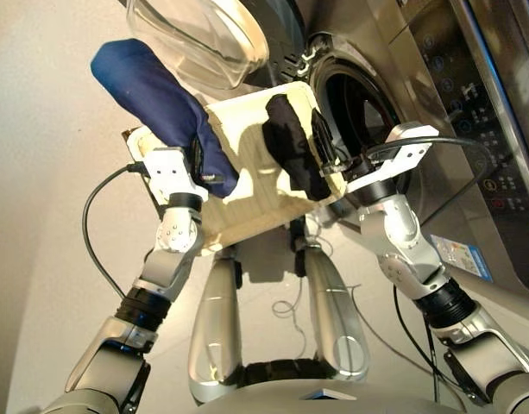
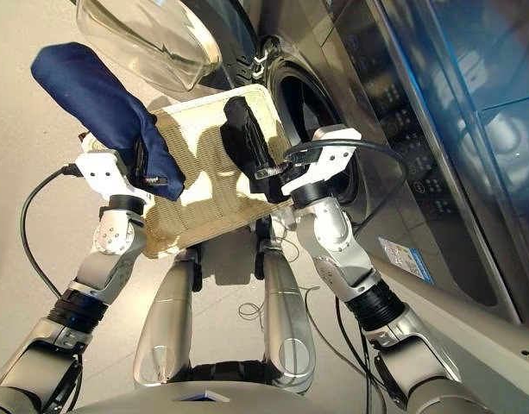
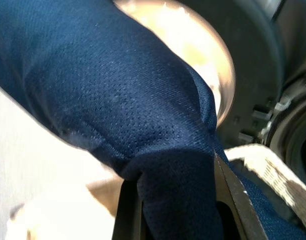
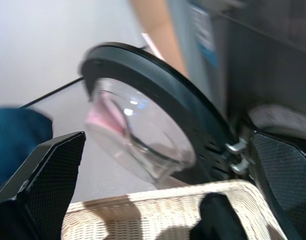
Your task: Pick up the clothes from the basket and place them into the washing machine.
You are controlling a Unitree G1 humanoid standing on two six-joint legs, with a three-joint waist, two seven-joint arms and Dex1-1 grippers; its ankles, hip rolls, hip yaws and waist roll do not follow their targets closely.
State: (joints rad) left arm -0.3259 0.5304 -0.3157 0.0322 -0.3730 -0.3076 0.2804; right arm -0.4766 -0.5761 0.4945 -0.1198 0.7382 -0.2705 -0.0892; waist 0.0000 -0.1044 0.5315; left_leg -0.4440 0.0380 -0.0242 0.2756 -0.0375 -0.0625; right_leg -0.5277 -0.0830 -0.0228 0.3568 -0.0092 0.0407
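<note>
Left wrist view, left gripper (image 3: 175, 210) clamped on navy garment (image 1: 156, 95) raised above basket (image 1: 247, 198), right gripper (image 4: 157, 190) spread wide and empty, black garment (image 1: 294, 147) lying in basket just beside it, washing machine (image 1: 359, 95) door (image 4: 157, 130) open.

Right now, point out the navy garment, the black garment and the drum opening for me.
Navy garment (image 1: 156, 95), left eye view: middle of the lifted cloth above the left gripper.
Black garment (image 1: 292, 142), left eye view: middle of the strip lying in the basket.
Drum opening (image 1: 355, 108), left eye view: dark interior of the washing machine's round hole.
</note>
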